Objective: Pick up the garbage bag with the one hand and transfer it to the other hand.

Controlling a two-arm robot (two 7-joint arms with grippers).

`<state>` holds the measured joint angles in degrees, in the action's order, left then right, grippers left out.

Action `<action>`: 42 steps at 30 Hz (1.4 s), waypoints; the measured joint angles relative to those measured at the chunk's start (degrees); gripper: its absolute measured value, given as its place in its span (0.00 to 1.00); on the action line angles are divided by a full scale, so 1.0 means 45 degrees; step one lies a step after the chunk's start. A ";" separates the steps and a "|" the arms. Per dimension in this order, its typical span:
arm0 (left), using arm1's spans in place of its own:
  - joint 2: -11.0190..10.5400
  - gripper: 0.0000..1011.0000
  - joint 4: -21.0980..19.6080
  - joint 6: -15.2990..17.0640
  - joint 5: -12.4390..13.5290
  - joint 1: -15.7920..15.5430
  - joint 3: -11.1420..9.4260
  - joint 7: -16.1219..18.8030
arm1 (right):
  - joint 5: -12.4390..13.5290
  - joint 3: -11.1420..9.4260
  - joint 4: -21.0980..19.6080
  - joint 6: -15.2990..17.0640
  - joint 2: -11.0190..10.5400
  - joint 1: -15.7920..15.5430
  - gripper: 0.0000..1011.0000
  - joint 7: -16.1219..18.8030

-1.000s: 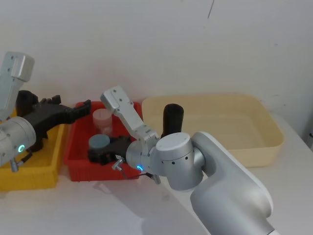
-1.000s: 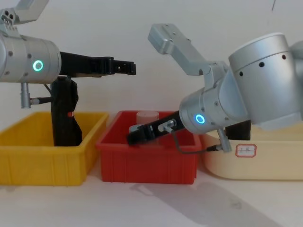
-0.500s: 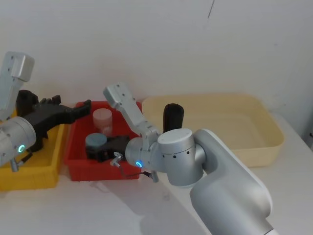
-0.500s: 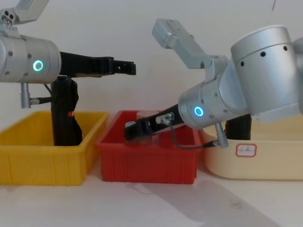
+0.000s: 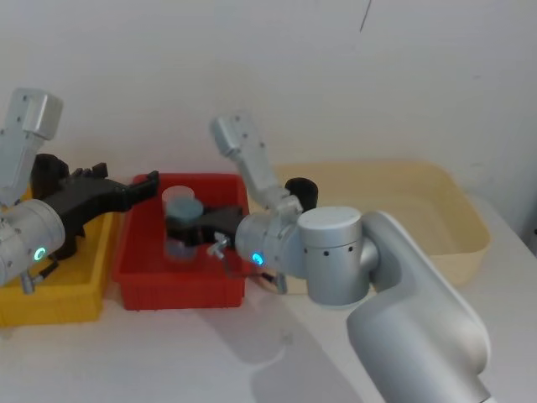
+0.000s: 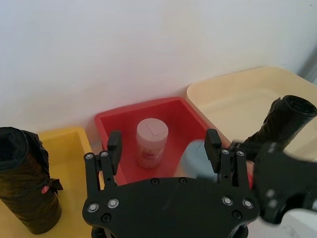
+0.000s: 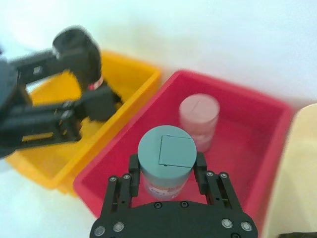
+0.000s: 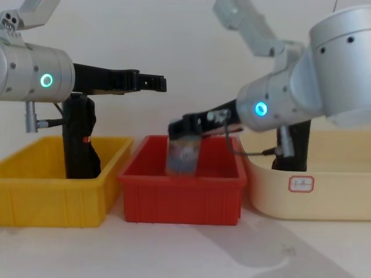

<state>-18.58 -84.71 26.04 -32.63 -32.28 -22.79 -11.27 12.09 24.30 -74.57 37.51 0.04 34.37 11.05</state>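
Right gripper, blue-ringed, clamps a grey-lidded jar over the red bin; left gripper hovers spread. Garbage bag upright in beige tub: likely light, soft, slippery; grip mid-height

Right gripper, blue ring on arm: over red bin, jaws clamped on grey-lidded jar, jar lifted. Pale pink jar behind, mostly hidden. Left gripper, green ring on arm: poised over gap between yellow bin and red bin. Garbage bag: upright in cream bin, partly behind right arm. White surface beneath bins.
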 joint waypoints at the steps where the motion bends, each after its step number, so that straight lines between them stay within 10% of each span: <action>1: 0.0000 0.99 0.0000 0.0000 0.0000 0.0000 0.0000 0.0000 | 0.0021 -0.0154 -0.0184 -0.0028 -0.0023 -0.0038 0.63 -0.0081; 32: 0.0001 0.99 -0.0001 0.0000 0.0000 -0.0001 0.0000 0.0000 | -0.0636 -0.2257 -0.1458 -0.1964 -0.1117 0.0047 0.63 -0.0979; 42: 0.0000 0.99 0.0000 0.0000 0.0000 0.0000 0.0000 0.0000 | -0.0835 -0.2435 -0.0740 -0.2619 -0.1253 0.0190 0.91 -0.0880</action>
<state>-18.58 -84.71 26.04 -32.63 -32.28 -22.79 -11.27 8.33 13.34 -77.91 25.72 -5.60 35.22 7.09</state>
